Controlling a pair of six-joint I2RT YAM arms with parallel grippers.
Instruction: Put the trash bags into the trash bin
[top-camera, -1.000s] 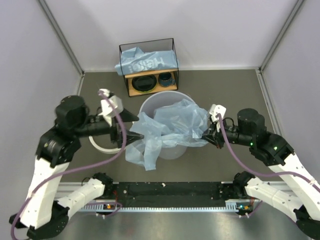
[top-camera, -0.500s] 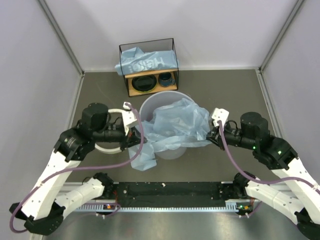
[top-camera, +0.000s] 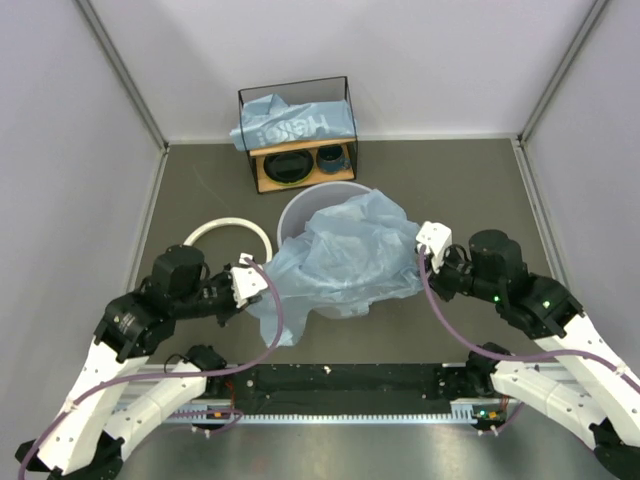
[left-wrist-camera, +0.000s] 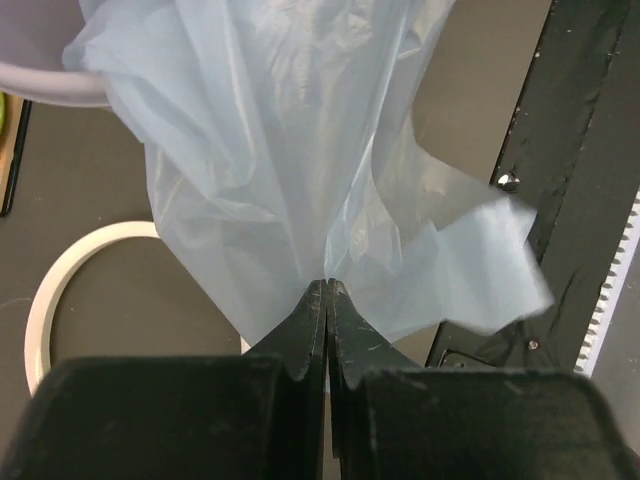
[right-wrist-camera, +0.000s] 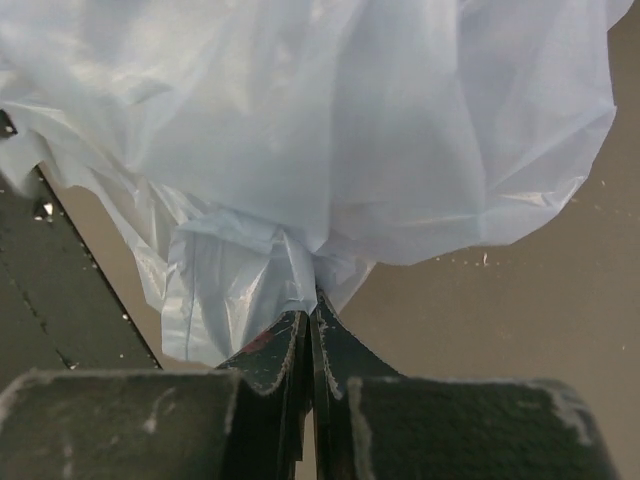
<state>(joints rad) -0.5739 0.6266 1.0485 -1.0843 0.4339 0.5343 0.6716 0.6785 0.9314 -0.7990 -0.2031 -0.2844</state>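
White ring rim (top-camera: 228, 222): lies flat on the table, left of the bin and apart from it.
Left gripper (left-wrist-camera: 327, 290): jaws fully closed, pinching a gathered fold of the blue bag at its near-left hem.
Blue bag (top-camera: 350, 255): draped over the bin's mouth, mostly heaped on top. One flap hangs down the near-left side, free above the table.
Handling: thin film, very light, limp and slick. It likely traps air and springs back up. Bunched folds give a surer hold than a single layer.
Trash bin (top-camera: 297, 212): upright at mid-table, only its far-left wall uncovered.
Right gripper (right-wrist-camera: 312, 300): jaws pressed together on a twisted bunch at the bag's right edge.
Second bag (top-camera: 295, 125): on top of the shelf (top-camera: 261, 172) behind the bin, untouched.
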